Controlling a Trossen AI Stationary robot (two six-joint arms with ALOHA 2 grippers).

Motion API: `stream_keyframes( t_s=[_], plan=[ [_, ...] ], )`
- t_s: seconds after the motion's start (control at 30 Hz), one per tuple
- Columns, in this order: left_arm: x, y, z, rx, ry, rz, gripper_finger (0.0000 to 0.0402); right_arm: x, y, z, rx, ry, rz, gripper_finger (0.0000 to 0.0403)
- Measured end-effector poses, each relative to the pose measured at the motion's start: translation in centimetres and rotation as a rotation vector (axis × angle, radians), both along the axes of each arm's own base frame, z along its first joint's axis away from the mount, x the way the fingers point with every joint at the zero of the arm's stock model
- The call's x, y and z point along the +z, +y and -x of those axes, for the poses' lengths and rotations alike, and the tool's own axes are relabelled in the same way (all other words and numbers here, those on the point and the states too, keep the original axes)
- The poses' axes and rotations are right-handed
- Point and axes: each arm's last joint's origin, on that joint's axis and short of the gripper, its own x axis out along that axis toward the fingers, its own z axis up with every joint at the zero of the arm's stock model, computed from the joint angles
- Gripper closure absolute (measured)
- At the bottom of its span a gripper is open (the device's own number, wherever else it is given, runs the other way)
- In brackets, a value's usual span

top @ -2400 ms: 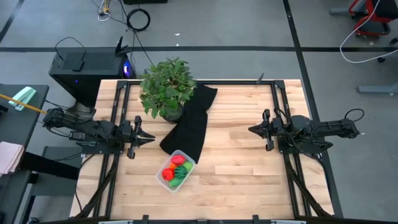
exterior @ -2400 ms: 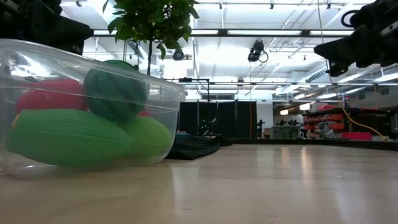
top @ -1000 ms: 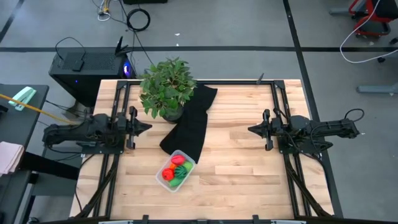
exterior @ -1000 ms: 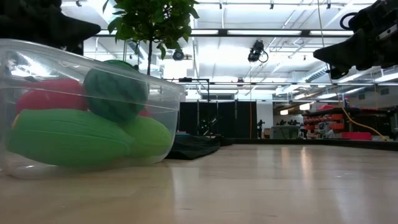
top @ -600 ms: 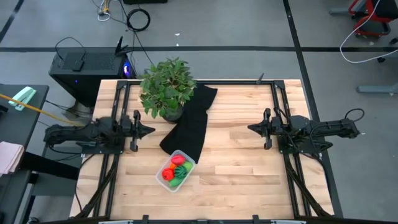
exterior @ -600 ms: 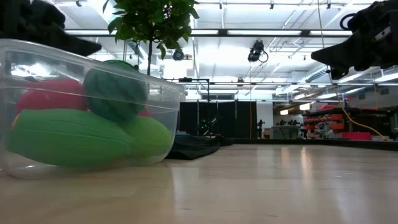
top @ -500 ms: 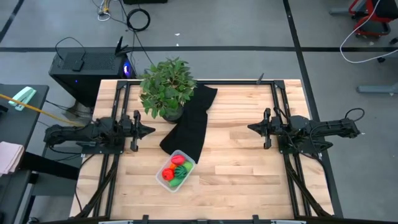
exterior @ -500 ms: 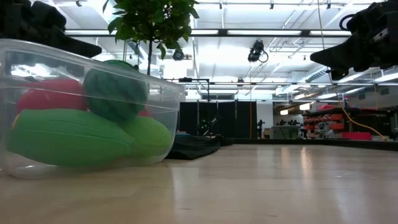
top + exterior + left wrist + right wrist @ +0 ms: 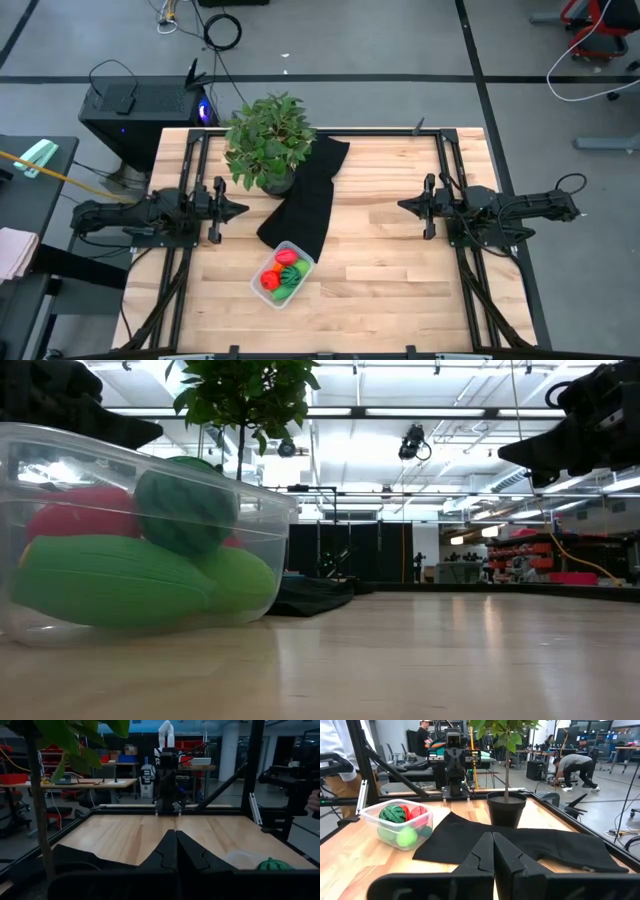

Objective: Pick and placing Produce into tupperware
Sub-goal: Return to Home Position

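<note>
One tupperware stands near the bench's front edge. In it, overlapping, show one dark green striped piece, two red pieces, one light green piece and one long green piece. One potted plant, one black cloth. Two grippers: left gripper, right gripper.

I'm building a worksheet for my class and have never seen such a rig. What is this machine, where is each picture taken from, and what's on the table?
It is a robot with two dark arms at a wooden table. One picture looks straight down, one sits level with the tabletop, and two come from cameras on the wrists. The left gripper and right gripper hang at opposite sides, both shut, holding nothing. On the table are a potted plant, a black cloth and a clear tupperware holding the toy produce; none shows on the bare wood.
</note>
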Motion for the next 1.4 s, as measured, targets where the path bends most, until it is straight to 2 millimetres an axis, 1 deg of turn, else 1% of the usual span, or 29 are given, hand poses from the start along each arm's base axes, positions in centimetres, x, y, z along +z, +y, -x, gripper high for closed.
stream_keyframes(
  t_s=[0.5,0.63,0.73,0.93,1.4],
  plan=[
    [-0.24,0.01,-0.02,0.004,0.023,0.0,0.0399,-0.03,-0.09,0.01,-0.025,0.006,0.019,0.0402],
    [-0.51,0.02,-0.05,0.005,0.051,0.004,0.038,-0.02,-0.14,0.02,-0.043,0.004,0.019,0.0392],
    [-0.56,0.02,-0.06,0.002,0.053,0.039,0.0365,-0.02,-0.15,0.02,-0.044,0.003,0.012,0.0385],
    [-0.56,0.02,-0.06,-0.003,0.049,0.104,0.0352,-0.01,-0.14,0.02,-0.044,0.003,0.011,0.0377],
    [-0.58,0.02,-0.06,-0.003,0.051,0.105,0.036,-0.01,-0.14,0.02,-0.043,0.003,0.011,0.0376]
  ],
)
